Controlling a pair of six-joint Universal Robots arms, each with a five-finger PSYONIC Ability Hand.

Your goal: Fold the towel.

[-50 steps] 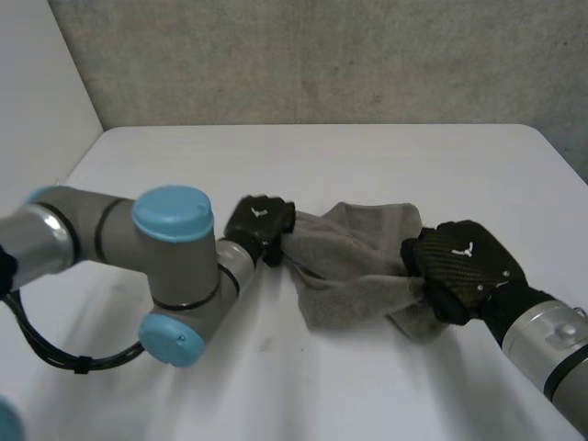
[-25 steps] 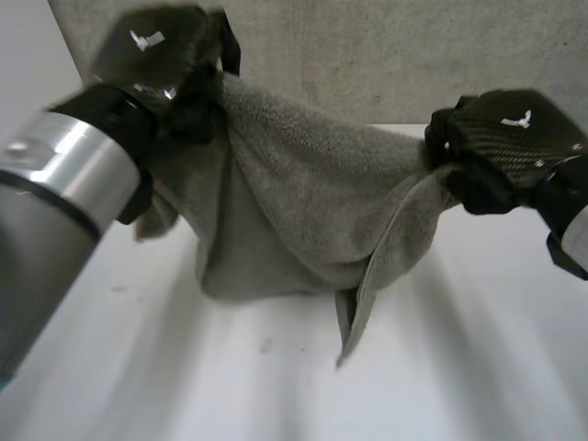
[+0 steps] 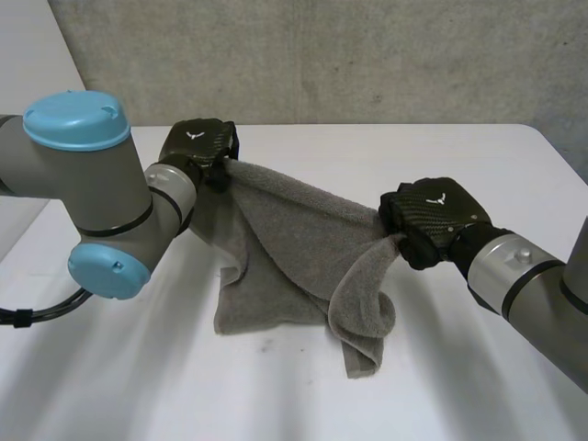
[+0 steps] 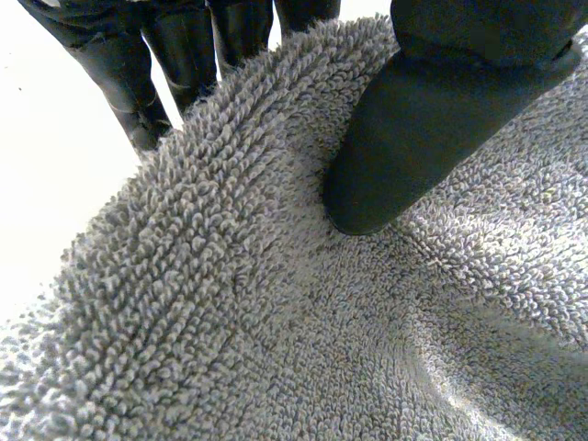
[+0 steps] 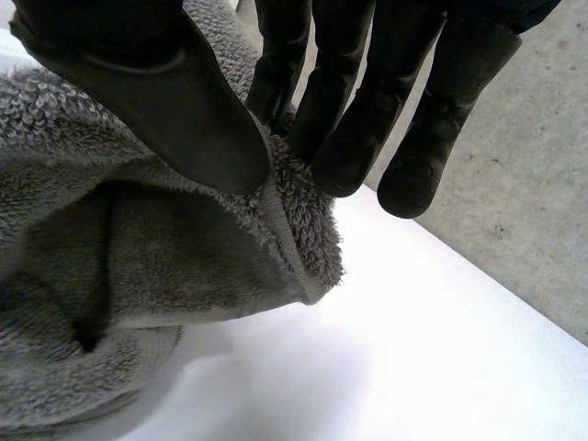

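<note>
**Operator:** Where does the towel (image 3: pixel 294 248) lie?

**Manual:** Its slack lower part rests on the table (image 3: pixel 459 395), mid-width, nearer the front edge. The rest hangs between both hands.

**Operator:** And the grips?

**Manual:** You have the right hand (image 3: pixel 432 220) nearer, thumb and fingers pinching a hemmed edge. The left hand (image 3: pixel 197 147), toward the back-left corner, pinches cloth under its thumb. The stretched edge runs diagonally between them.

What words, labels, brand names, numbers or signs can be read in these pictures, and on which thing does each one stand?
No words or numbers can be read.
On the back of the left hand: a small white emblem, no letters.
On the back of the right hand: a like mark, no letters.
On the towel: no label visible.
</note>
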